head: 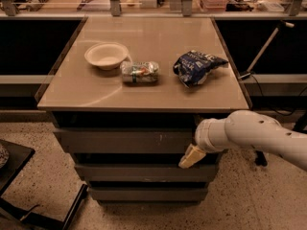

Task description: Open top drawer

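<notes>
The broad beige counter [144,87] tops a stack of three grey drawers. The top drawer [124,141], the widest flat grey handleless front, sits just under its edge and looks shut to me. A thick white robot arm [254,133] reaches in from the right. Its tan gripper [191,156] hangs at that front's lower right corner, by the dark gap above the second drawer (apart or together, I cannot tell). With no handle, I'd hook the bottom lip and pull straight out, level and slow; pulled from one corner, the drawer may skew and bind. The crumpled blue bag [195,67], white paper bowl [106,55] and can [139,72] could shake.
</notes>
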You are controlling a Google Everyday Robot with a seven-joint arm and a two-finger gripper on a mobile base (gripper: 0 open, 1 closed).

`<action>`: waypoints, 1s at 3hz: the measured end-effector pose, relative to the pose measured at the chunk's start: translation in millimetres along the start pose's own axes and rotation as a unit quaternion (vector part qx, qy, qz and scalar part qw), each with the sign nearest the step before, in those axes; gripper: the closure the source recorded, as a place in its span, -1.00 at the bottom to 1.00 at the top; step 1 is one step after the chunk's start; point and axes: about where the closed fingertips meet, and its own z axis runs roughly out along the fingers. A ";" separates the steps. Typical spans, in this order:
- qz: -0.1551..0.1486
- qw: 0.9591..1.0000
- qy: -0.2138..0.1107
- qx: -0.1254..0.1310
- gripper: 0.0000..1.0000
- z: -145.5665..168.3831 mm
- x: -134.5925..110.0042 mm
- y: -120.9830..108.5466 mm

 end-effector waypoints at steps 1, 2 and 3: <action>-0.019 1.000 0.003 -0.016 -1.00 21.7 -5.7 8.0; -0.019 1.000 0.003 -0.016 -0.90 18.6 -7.8 6.7; -0.019 1.000 0.003 -0.016 -0.52 18.6 -7.8 6.8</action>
